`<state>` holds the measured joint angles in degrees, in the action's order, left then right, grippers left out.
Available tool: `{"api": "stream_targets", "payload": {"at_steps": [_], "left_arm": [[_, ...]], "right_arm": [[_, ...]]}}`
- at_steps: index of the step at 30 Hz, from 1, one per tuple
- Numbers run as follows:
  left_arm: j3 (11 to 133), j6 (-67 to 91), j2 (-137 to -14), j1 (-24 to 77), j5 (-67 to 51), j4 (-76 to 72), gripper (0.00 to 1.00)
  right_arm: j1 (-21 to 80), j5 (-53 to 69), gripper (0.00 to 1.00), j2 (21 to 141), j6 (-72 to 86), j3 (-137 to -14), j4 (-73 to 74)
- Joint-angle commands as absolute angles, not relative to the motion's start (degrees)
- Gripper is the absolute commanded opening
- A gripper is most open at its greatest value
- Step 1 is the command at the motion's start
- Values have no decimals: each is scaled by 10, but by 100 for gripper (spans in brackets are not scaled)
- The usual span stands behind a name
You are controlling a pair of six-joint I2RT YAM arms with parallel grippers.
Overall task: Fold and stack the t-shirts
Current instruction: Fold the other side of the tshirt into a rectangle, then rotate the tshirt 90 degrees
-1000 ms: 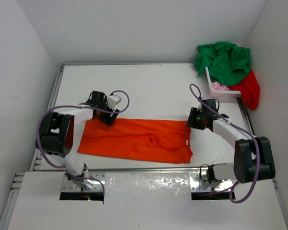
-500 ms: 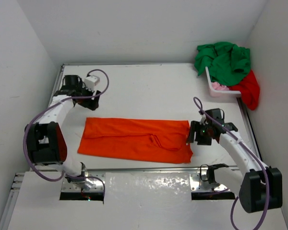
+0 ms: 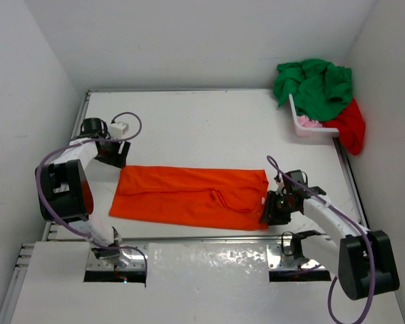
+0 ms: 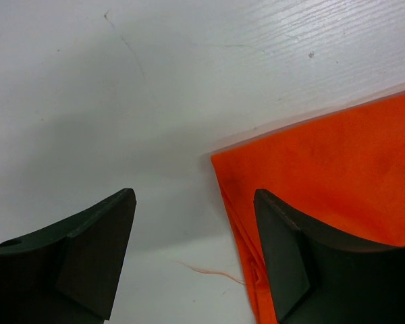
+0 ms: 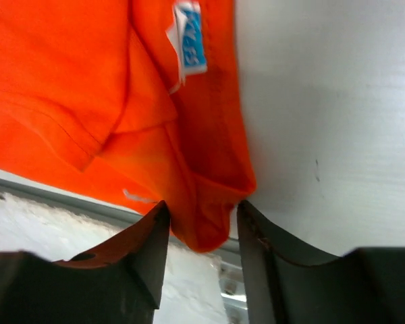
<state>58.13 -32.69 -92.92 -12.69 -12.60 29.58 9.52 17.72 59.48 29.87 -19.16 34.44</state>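
Left gripper (image 4: 194,196) hangs open, empty, at the 10 o'clock corner of the shirt (image 3: 192,196). Right gripper (image 5: 202,209) straddles the 4 o'clock corner, grip unclear; catching only one layer would wreck the fold.

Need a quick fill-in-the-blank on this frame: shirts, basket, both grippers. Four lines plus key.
1. The orange t-shirt lies flat on the ____.
2. The green t-shirt is heaped on the white ____.
3. The right gripper straddles the orange t-shirt's near right ____.
4. The left gripper hovers at the shirt's far left corner with jaws ____.
Missing words: table; basket; corner; open.
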Motion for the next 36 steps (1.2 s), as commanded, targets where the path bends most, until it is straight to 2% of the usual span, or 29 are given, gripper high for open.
{"api": "stream_targets", "payload": {"at_steps": [1,3,4,7,10,15,17,18,20,21,23,24,25,27,28,30,32,34,36], "left_arm": [[592,-327,-921,-127,-129,275,70],[592,-326,-921,-131,-127,273,69],[592,-326,-922,-133,-128,273,70],[597,-323,-923,-141,-132,274,70],[611,-324,-924,-149,-139,285,70],[644,-324,-919,-163,-145,311,70],[651,-325,-918,-166,-147,320,70],[656,-325,-917,-169,-148,323,69],[662,-326,-917,-170,-148,333,70],[663,-326,-920,-171,-147,337,70],[662,-324,-924,-171,-152,337,70],[660,-323,-929,-170,-154,338,70],[658,-323,-932,-170,-162,337,70],[656,-318,-946,-170,-169,337,69],[654,-315,-948,-169,-170,335,69],[643,-306,-956,-168,-174,331,69],[631,-301,-958,-169,-182,329,69],[626,-298,-957,-169,-187,326,69],[623,-294,-961,-169,-187,324,69]], "right_arm": [[98,175,35,620,309,-186,289],[98,163,25,632,305,-187,282],[98,161,16,648,305,-187,276],[98,151,1,682,307,-205,251],[97,107,0,753,290,-268,236],[92,61,0,953,243,-487,241],[90,52,0,1019,230,-607,257],[89,46,0,1090,227,-653,267],[88,42,0,1164,214,-798,300],[88,44,0,1242,206,-907,321],[88,47,1,1324,198,-1029,348],[88,41,7,1367,198,-1096,365],[89,33,12,1448,202,-1223,382],[88,26,28,1513,224,-1313,361],[86,22,36,1545,238,-1336,299],[81,16,55,1544,292,-1282,205],[75,14,60,1542,326,-1268,95],[64,23,69,1557,352,-1333,70],[60,21,72,1564,346,-1369,47]]}}
